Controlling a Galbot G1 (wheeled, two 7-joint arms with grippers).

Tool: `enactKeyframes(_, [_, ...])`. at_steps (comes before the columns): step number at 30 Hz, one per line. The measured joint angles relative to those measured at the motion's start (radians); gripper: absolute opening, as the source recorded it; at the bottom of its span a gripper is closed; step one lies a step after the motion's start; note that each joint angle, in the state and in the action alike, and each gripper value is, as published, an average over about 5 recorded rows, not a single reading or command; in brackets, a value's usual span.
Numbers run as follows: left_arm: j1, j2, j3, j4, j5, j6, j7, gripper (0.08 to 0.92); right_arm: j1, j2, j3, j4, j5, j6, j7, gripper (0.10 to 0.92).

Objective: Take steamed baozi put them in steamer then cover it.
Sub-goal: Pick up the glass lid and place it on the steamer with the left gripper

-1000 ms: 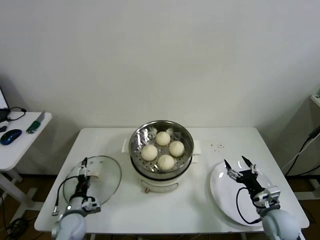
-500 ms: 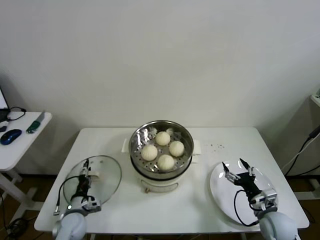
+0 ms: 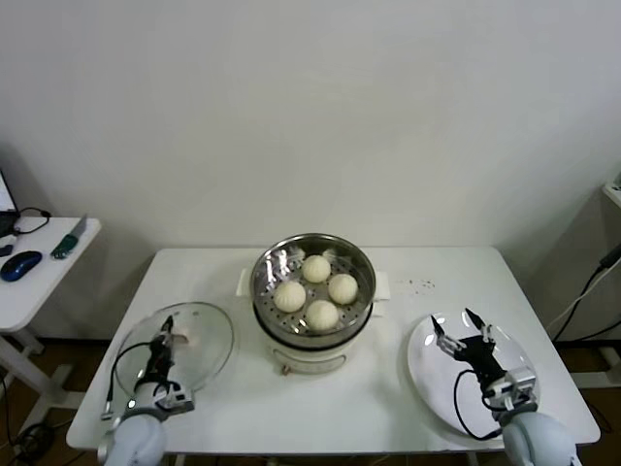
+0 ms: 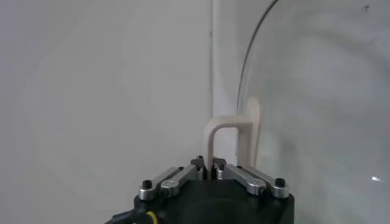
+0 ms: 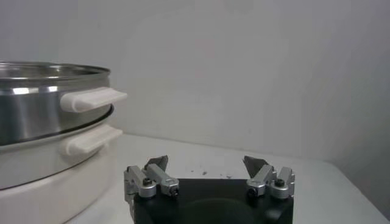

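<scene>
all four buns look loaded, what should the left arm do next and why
Probably lift the cover and carry it toward the steamer. All four steamed baozi sit in the open pot, and the left gripper is shut on the lid's handle at the table's left. The right gripper is open over the plate, idle.

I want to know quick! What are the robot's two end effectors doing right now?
Left end effector: shut on the cover's handle, at the table's left.
Right end effector: open, holding nothing, above the white plate.
</scene>
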Motion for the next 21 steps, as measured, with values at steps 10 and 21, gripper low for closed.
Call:
enactKeyframes(10, [0.065, 0.035, -0.004, -0.142, -0.003, 0.071, -0.004, 0.152, 0.013, -0.029, 0.004, -0.007, -0.001, 0.002, 0.0, 0.823])
enactKeyframes(21, [0.134, 0.122, 0.0, -0.381, -0.016, 0.237, 0.035, 0.152, 0.049, -0.083, -0.018, -0.029, 0.006, -0.002, 0.001, 0.823])
